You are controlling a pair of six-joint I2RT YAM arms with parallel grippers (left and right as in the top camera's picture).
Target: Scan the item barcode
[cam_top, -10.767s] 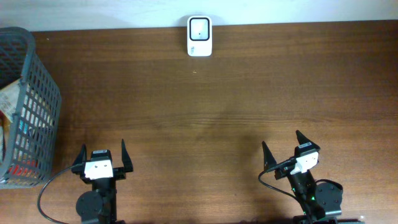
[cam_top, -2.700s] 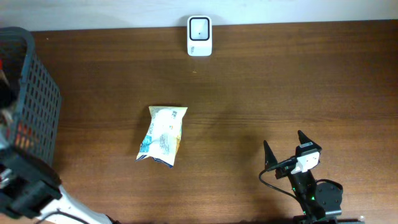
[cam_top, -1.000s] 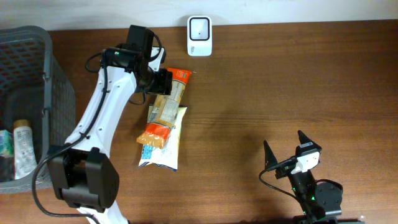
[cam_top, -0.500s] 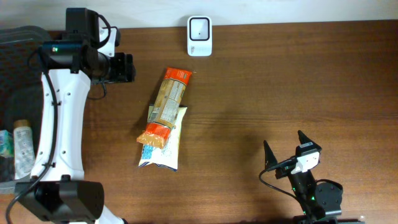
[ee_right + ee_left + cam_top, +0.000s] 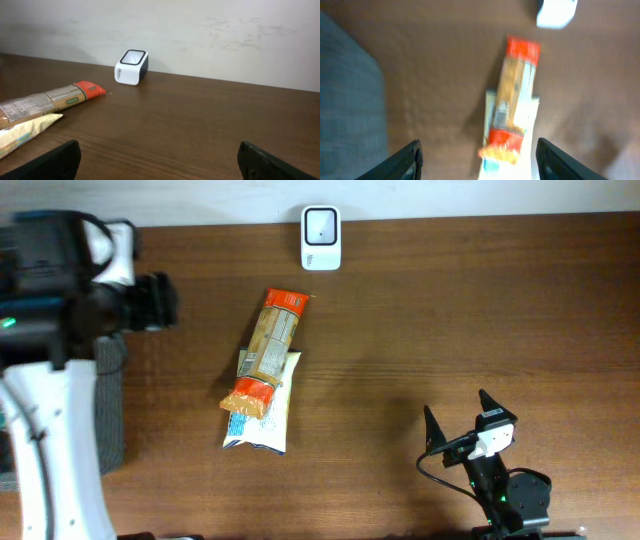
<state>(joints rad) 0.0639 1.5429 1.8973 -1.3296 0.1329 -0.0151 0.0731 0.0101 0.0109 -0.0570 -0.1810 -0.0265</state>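
Observation:
A long packet with orange ends point(image 5: 268, 348) lies slantwise on the brown table, overlapping a white and yellow packet point(image 5: 262, 418). The white barcode scanner point(image 5: 321, 225) stands at the table's far edge, beyond both. My left gripper point(image 5: 160, 302) hangs open and empty well left of the packets, high above the table. The blurred left wrist view looks down on the orange packet point(image 5: 514, 97) and scanner point(image 5: 556, 12) with nothing between the fingers point(image 5: 409, 161). My right gripper point(image 5: 468, 425) rests open at the near right. Its view shows the scanner point(image 5: 131, 66) and orange packet point(image 5: 50, 102).
A dark grey mesh basket point(image 5: 108, 410) stands at the left edge, mostly hidden under my left arm; it fills the left side of the left wrist view as well point(image 5: 347, 110). A pale wall point(image 5: 200, 35) runs behind the scanner.
My left gripper has drawn away from the orange packet, moving left and up toward the basket side. The orange packet stays lying across the white one. The right arm has not moved.

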